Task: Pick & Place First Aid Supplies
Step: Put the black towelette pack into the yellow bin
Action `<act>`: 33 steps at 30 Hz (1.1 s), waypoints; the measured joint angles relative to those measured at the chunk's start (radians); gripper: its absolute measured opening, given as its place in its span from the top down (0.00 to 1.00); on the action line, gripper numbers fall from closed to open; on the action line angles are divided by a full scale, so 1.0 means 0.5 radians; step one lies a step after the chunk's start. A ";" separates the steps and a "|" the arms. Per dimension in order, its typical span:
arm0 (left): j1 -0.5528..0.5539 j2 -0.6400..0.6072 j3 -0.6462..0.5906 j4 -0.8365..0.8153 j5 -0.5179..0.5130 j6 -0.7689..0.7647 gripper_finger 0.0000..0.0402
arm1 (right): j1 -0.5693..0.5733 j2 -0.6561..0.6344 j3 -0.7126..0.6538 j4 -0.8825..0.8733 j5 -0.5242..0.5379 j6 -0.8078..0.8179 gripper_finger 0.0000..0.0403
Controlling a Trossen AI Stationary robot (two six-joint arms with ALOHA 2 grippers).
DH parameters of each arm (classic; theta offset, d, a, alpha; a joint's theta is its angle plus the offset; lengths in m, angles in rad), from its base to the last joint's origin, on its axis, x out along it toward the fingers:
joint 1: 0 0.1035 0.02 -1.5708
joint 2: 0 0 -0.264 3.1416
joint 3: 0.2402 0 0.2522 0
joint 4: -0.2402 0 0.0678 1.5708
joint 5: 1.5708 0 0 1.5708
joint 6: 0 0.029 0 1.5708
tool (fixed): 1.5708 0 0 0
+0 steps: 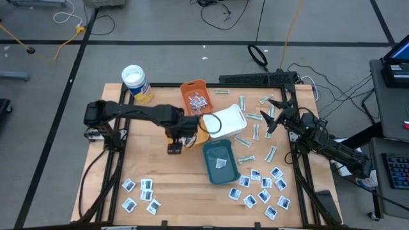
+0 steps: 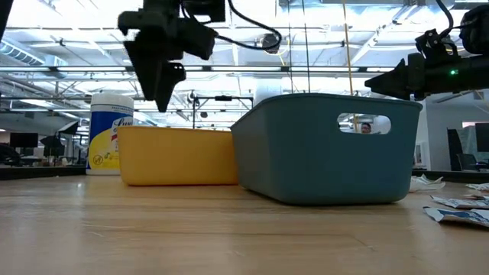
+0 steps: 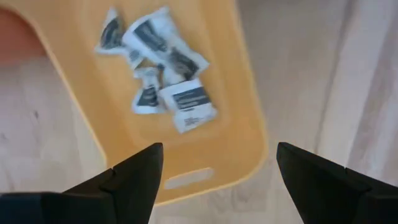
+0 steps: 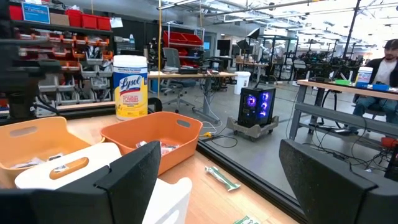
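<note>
The left gripper (image 3: pixel 214 180) hangs spread and empty above the yellow-orange tray (image 3: pixel 239 118) holding white sachets (image 3: pixel 165 65), the right gripper (image 1: pixel 276 115) waits spread over scattered strips (image 1: pixel 271 153) on the counter (image 1: pixel 172 185); a low retreat risks clipping the tray rim.
</note>
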 joint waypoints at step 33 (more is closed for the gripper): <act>-1.696 0.003 -0.037 0.300 0.003 -0.347 0.25 | 0.000 0.000 0.000 0.000 0.000 0.000 0.20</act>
